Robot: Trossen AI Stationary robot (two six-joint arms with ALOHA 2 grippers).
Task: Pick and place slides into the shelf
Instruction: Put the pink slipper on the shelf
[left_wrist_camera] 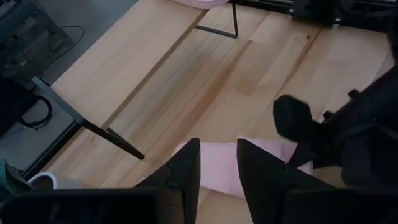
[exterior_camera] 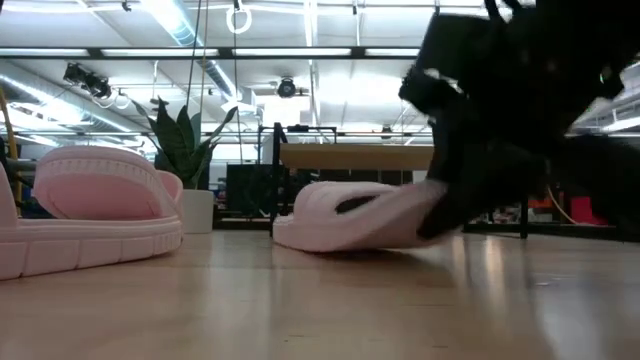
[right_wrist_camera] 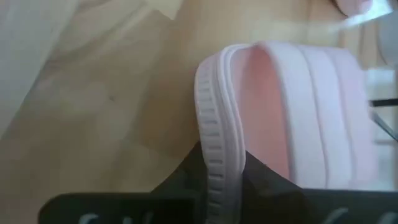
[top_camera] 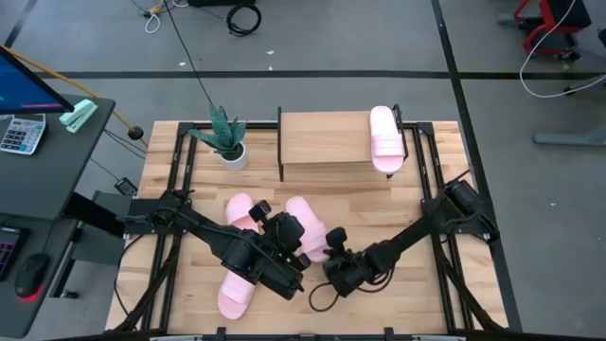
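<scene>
We clamp the right gripper (right_wrist_camera: 225, 180) on the slide's (right_wrist_camera: 292, 106) ribbed sole edge (light, pliable rubber, grippy), the left gripper (left_wrist_camera: 217, 165) half-open alongside.

My wooden table (top_camera: 189, 189): shelf (top_camera: 322, 142) top centre w/ one slide (top_camera: 384, 138) on its right end, potted plant (top_camera: 227, 142) upper left, three slides (top_camera: 248, 210) lower centre.

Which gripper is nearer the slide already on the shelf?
Right. The right gripper grips a slide on the table, in front of the shelved slide; the left gripper sits farther off, toward the table's middle.
</scene>
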